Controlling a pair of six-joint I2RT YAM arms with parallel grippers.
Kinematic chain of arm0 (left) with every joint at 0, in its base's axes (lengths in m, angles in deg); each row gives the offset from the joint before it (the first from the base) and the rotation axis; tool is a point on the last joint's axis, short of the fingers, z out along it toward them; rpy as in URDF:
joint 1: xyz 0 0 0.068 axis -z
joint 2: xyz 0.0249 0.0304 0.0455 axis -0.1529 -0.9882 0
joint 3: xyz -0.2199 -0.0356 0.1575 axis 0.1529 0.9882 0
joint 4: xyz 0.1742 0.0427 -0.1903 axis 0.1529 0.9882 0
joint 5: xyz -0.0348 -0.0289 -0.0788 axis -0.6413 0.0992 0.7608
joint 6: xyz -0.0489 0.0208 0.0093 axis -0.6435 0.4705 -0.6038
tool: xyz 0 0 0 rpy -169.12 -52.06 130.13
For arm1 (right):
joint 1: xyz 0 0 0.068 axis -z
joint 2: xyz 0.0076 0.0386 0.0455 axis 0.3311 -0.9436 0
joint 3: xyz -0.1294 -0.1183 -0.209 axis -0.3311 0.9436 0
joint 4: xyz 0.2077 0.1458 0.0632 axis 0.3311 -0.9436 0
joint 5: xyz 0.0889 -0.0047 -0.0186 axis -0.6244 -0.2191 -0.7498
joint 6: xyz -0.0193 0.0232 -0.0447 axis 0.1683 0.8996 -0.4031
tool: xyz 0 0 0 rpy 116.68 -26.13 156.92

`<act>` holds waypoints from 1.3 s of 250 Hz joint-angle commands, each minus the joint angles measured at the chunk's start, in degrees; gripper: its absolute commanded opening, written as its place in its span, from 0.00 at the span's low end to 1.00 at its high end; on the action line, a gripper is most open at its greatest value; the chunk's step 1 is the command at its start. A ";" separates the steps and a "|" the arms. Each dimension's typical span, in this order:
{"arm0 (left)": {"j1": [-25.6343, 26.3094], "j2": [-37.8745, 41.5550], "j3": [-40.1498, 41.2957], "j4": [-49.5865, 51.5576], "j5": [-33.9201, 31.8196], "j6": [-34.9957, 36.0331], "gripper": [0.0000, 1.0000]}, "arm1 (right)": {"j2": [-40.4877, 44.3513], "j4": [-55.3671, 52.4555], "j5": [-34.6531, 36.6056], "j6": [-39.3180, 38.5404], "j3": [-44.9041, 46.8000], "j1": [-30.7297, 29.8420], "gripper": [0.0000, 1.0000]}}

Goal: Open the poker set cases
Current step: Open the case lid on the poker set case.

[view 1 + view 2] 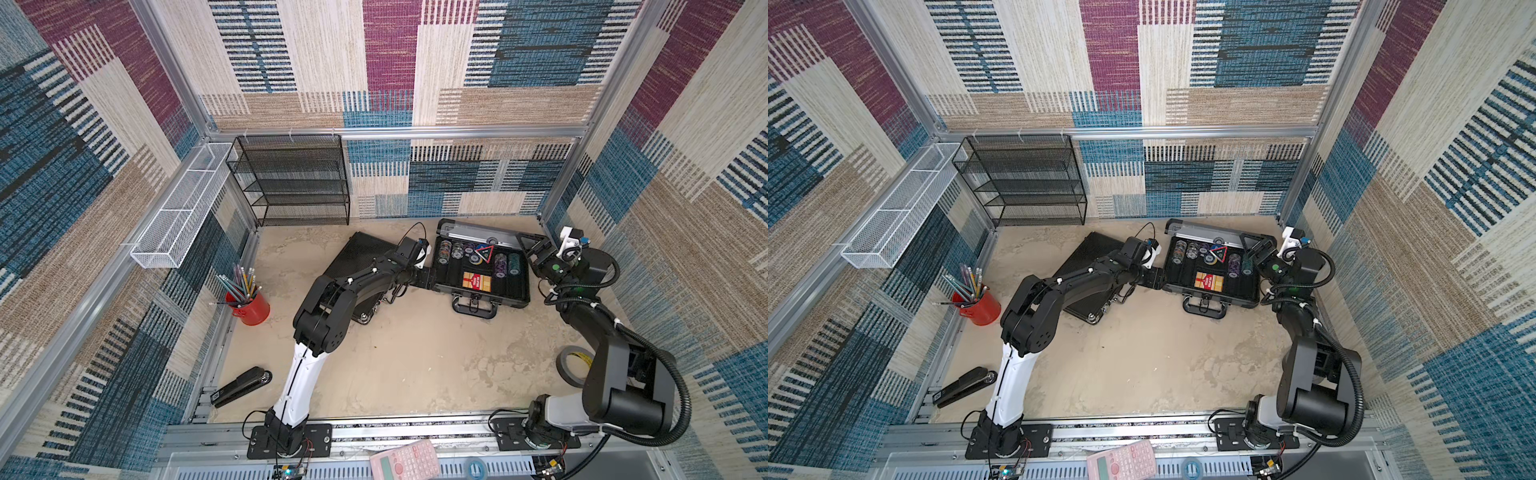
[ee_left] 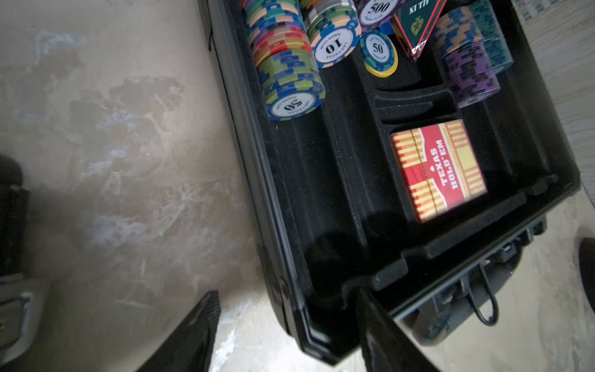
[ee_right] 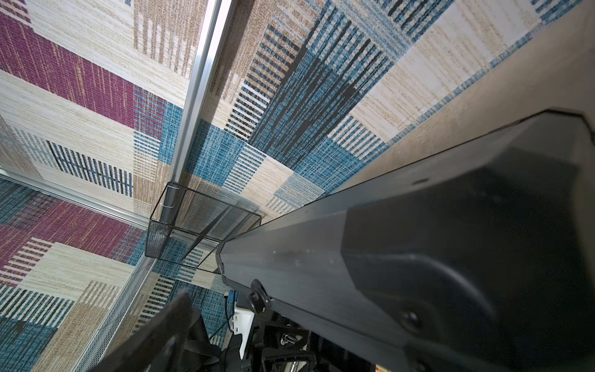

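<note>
Now, on the worktop [image 1: 415, 353], the grey case [image 1: 517, 297] is already sitting open at the far right. Your right jaws are hanging wide apart by its lid; your left jaws are straddling its near-left corner, apart and unclamped. The black case [image 1: 361, 253] is lying shut to its left. It is probably chip-heavy and stiff, so try freeing its silver latches [image 1: 365, 317] first.

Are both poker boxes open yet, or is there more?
Halfway. The grey case is open: lid up, chips showing. The right gripper is at the lid's end, and the left gripper straddles the case's front corner, jaws apart. The black ribbed case, partly hidden by the left arm, is still shut.
</note>
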 commanded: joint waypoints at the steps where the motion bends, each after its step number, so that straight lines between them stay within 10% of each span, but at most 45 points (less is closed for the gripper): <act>1: 0.20 -1.54 -2.32 3.12 -1.01 2.06 0.64 | -0.46 2.02 0.46 -0.71 -1.03 -0.19 1.00; 158: 4.09 -6.23 -8.88 9.39 -0.78 0.20 0.21 | -2.12 0.35 2.09 -2.17 -3.71 -0.63 0.99; 325: 10.99 -2.78 -2.30 8.88 1.01 -2.00 0.11 | 1.35 -4.26 7.54 -5.08 -1.83 0.24 0.99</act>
